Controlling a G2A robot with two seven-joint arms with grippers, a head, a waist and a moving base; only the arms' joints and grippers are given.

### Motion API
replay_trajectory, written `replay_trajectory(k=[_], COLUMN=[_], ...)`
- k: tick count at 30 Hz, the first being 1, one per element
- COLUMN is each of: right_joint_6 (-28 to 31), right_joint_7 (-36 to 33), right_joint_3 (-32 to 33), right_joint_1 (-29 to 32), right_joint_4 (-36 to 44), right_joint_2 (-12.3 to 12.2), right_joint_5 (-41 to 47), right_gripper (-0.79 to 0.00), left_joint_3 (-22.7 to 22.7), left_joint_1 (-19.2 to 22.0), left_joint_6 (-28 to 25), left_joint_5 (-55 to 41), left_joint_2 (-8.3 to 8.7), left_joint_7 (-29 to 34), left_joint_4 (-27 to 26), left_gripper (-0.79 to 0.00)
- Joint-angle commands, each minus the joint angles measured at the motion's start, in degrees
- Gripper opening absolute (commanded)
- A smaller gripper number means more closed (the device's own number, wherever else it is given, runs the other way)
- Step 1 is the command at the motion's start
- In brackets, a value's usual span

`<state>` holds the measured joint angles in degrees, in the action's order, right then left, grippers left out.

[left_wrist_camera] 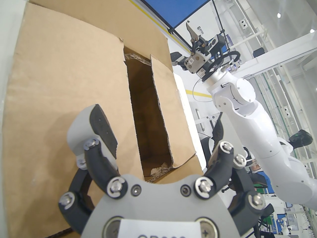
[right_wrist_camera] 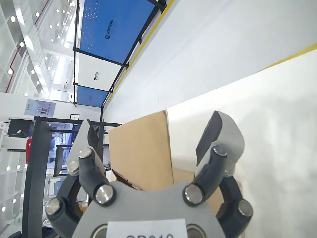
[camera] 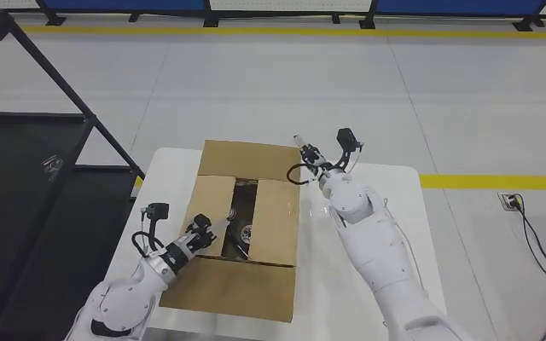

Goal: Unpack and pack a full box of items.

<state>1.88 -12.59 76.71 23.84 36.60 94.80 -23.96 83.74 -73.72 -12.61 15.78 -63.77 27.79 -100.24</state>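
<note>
On the white counter (camera: 375, 247) sits the cardboard box (camera: 275, 217), flaps partly apart. Left fingers (left_wrist_camera: 101, 127) hang spread and empty over its near-left flap; right fingers (right_wrist_camera: 223, 130) are spread and empty by its far-right corner.

Box (camera: 275, 217): matt corrugated cardboard, torn flap edges rough, fibrous; table (camera: 394, 183): smooth top, faint sheen.

A white table (camera: 320, 286) stands on a pale grey floor (camera: 281, 85). To the left, a black metal frame (camera: 60, 81) slants over a dark panel (camera: 34, 145). A yellow line (camera: 256, 31) runs across the far floor, just in front of blue boards (camera: 128, 4). Another yellow strip (camera: 478, 181) lies right of the table. Near that strip, a floor socket (camera: 509, 201) holds a black cable (camera: 527, 226) that trails toward the near side.
</note>
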Motion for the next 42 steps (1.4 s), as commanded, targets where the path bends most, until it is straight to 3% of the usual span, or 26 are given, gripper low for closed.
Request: replay_trajectory(k=[1,9,19,31,42], right_joint_6=[2.54,16.02,29.73,38.71,38.42], right_joint_7=[-0.74,-10.79,-24.19,-30.75,-33.09], right_joint_3=[0.16,1.53,5.39,4.69,3.60], right_joint_1=[-2.15,-7.10,-8.38,-5.85,-0.06], right_joint_4=[-4.80,-15.56,-18.87,-11.11,0.95], right_joint_2=[0.05,0.04,-1.95,-3.39,-4.76], right_joint_5=[1.18,8.42,17.22,17.41,16.37], right_gripper=[0.000,0.000,0.000,0.000,0.000], left_joint_3=[-0.28,-0.52,-0.15,2.82,15.55], left_joint_1=[0.15,0.64,0.77,-0.18,-7.51], left_joint_6=[0.40,1.28,1.29,-0.62,-2.47], left_joint_5=[0.53,1.38,0.92,-1.21,-7.13], left_joint_2=[0.00,0.05,0.14,0.43,1.25], left_joint_7=[0.23,0.68,0.95,-0.38,-3.96], left_joint_4=[-0.03,-0.17,-0.07,-2.00,-3.90], left_gripper=[0.000,0.000,0.000,0.000,0.000])
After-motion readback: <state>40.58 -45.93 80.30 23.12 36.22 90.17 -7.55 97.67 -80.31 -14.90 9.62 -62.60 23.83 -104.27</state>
